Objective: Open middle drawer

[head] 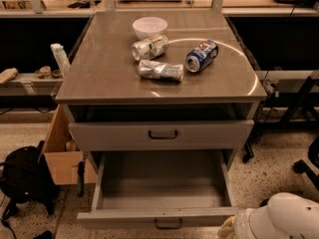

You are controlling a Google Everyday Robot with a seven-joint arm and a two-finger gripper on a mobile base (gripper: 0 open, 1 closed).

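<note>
Grey middle drawer (pixel 159 183): pulled well out toward the camera, with its plain tray floor in full view.
Loop handle (pixel 168 224): small and black, centred on the middle drawer's front panel, close to the bottom edge of the view.
Claw (pixel 227 229): at the bottom edge, just right of the middle drawer's front right corner. It is mostly cut off, so I cannot tell whether it is open or closed, or has hold of anything.
Arm (pixel 286 215): white and rounded, filling the bottom right corner.
Upper drawer (pixel 214 133): front panel above the open tray, with a dark gap between it and the top.
Bench (pixel 99 78): carries a white bowl (pixel 150 26) at the back, with a green can (pixel 150 47), a blue can (pixel 202 55) and a crushed silver can (pixel 160 69) lying on their sides.
Floor, left: a cardboard box (pixel 62 156) beside the cabinet and a black backpack (pixel 22 176) near it.
</note>
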